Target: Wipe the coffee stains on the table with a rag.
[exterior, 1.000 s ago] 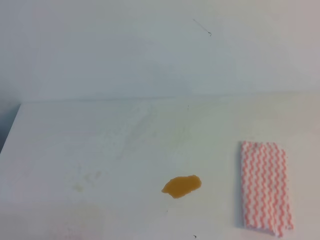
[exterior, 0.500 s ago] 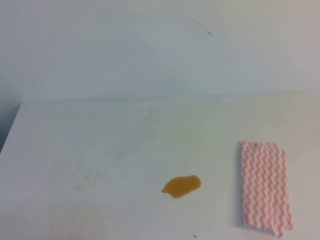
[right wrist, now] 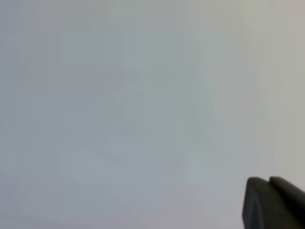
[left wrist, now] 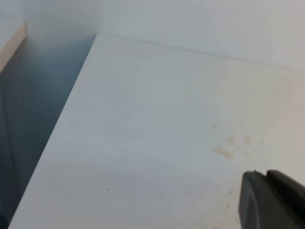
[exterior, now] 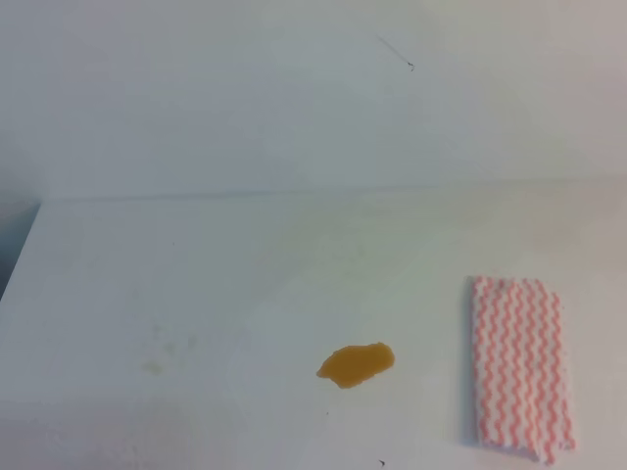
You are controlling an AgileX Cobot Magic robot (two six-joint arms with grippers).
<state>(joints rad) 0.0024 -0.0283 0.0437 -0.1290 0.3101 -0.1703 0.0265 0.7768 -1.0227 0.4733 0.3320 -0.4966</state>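
The coffee stain (exterior: 356, 364) is a small amber-orange blotch on the white table (exterior: 245, 284), front of centre in the exterior high view. The rag (exterior: 518, 366), white with red-pink zigzag stripes, lies flat to the right of the stain and apart from it. Neither gripper shows in the exterior high view. A black part of my left gripper (left wrist: 272, 201) shows at the bottom right of the left wrist view, over bare table (left wrist: 157, 133). A black part of my right gripper (right wrist: 272, 202) shows at the bottom right of the right wrist view. I cannot tell how either gripper's jaws stand.
A white wall (exterior: 294, 98) rises behind the table. The table's left edge (exterior: 22, 257) drops to a dark gap, which also shows in the left wrist view (left wrist: 38, 105). Faint yellowish specks (exterior: 162, 354) lie on the left of the table.
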